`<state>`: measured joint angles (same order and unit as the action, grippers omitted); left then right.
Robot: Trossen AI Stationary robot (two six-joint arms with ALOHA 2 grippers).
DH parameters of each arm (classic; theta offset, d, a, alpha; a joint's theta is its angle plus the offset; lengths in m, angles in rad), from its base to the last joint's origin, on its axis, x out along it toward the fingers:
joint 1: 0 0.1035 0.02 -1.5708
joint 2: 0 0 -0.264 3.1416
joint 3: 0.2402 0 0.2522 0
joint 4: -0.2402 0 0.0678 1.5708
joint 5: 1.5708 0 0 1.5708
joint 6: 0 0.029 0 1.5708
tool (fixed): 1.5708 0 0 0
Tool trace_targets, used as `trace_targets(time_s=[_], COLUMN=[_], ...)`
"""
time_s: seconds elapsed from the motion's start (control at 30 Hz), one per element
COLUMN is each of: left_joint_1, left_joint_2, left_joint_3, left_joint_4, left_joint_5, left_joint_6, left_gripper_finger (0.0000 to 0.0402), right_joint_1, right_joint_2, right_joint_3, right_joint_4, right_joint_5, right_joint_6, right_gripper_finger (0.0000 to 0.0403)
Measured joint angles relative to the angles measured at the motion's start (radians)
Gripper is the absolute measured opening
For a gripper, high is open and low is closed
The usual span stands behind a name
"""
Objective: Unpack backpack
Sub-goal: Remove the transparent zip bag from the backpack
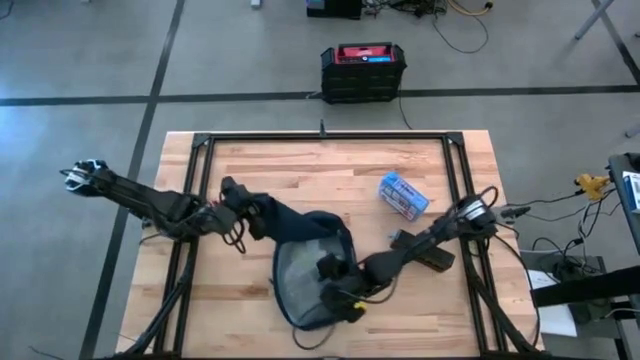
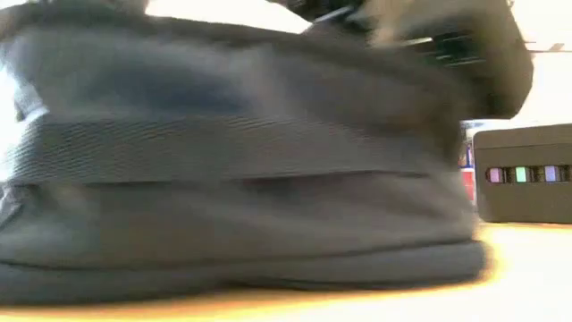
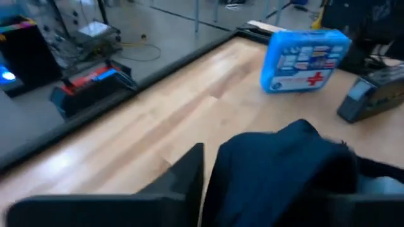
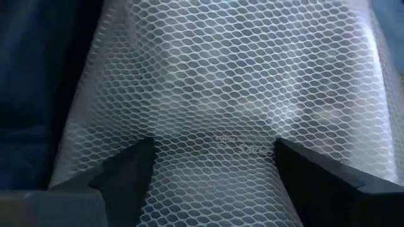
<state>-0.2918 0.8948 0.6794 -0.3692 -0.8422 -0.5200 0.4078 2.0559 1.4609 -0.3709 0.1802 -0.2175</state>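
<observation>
Backpack, dark navy with its mouth spread wide and a pale mesh lining exposed, is seen lying at the lower centre of the table in the high view; in the low view its bulk fills nearly the whole frame.

At the left of the high view, the left arm is stretched in from the left edge, and the left tool is placed at the backpack's upper-left flap. In its wrist view a fold of navy fabric is seen right against one dark finger; whether the fabric is gripped cannot be told.

Lower centre, the right tool is set inside the open backpack. In its wrist view the two fingers are held well apart over the mesh lining, and nothing is clamped between them.

Upper right of the backpack, a blue first-aid pouch is lying on the table, apart from it. Beyond the table's far edge, a black box with a red top is seen on the floor.
</observation>
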Motion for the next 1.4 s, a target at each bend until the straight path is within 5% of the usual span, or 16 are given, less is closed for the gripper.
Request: trace_targets(time_s=[0.33,0.5,0.67,0.83,1.0,1.23,1.4], left_joint_1=[-0.025,-0.065,-0.066,-0.071,-0.075,-0.076,-0.075], left_joint_2=[-0.037,-0.020,0.020,0.047,0.055,0.083,0.144], left_joint_3=[0.300,0.279,0.127,-0.037,-0.157,-0.291,-0.385], left_joint_4=[-0.153,-0.184,-0.203,-0.199,-0.168,-0.063,0.141], left_joint_5=[0.148,0.101,0.028,0.027,0.088,0.149,0.149], left_joint_6=[0.167,0.097,-0.065,-0.258,-0.398,-0.508,-0.512], left_gripper_finger=[0.0233,0.0246,0.0230,0.0207,0.0189,0.0171,0.0160], right_joint_1=[-0.102,-0.091,-0.064,-0.078,-0.124,-0.145,-0.145], right_joint_2=[0.041,0.001,-0.090,-0.151,-0.119,-0.042,-0.022], right_joint_3=[0.047,0.043,0.044,0.044,0.037,0.036,0.036], right_joint_4=[-0.009,-0.032,-0.120,-0.281,-0.319,-0.189,-0.023], right_joint_5=[0.017,0.182,0.253,0.353,0.355,0.410,0.384], right_joint_6=[-0.044,-0.113,-0.249,-0.340,-0.427,-0.584,-0.596], right_gripper_finger=[0.0019,0.0016,0.0002,0.0024,0.0094,0.0213,0.0254])
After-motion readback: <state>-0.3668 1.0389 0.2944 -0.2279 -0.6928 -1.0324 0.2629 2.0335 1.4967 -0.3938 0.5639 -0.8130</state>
